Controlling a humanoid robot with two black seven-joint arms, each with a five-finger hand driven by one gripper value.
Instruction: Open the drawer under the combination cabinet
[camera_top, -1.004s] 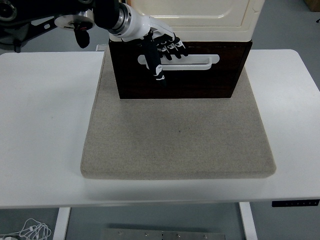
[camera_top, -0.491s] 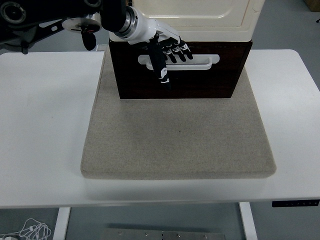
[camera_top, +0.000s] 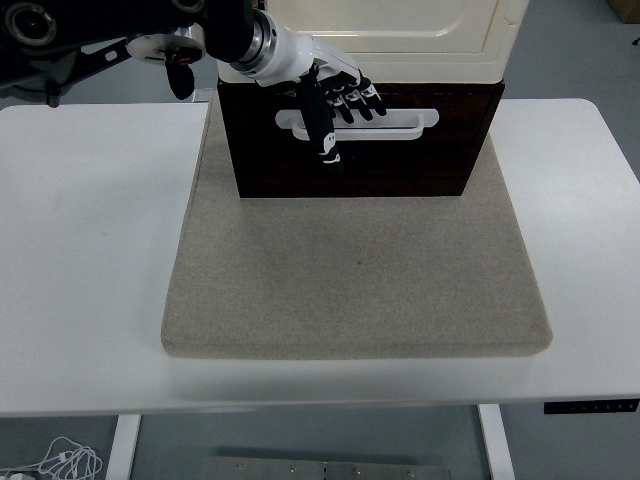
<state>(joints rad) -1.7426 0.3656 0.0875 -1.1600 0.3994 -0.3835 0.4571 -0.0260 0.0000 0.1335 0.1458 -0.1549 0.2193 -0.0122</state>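
One white table (camera_top: 90, 260), one grey felt mat (camera_top: 355, 280) laid on it, one combination cabinet at the mat's far edge: a cream upper unit (camera_top: 400, 40) on top, and one dark brown drawer (camera_top: 360, 140) beneath, whose front carries a single white slot handle (camera_top: 400, 122). One robot hand is in view, the left hand (camera_top: 330, 95), coming in from the upper left on its black arm (camera_top: 120, 30) with a white wrist cuff.

The left hand lies against the drawer front at the left part of the handle. Its four fingers (camera_top: 358, 100) reach over the handle's upper edge, and the thumb hangs down across the slot to the brown panel below. Whether the fingertips have hooked inside the slot cannot be told; they are open at the handle rather than curled.

Against the frame half a second back, the hand is almost where it was, shifted only slightly; a full second back it sat further left, with the fingers short of the handle's middle. The drawer front has not moved; it remains flush under the cream unit.

In front of the drawer the mat is bare right to its near edge, and the table stands clear on both sides
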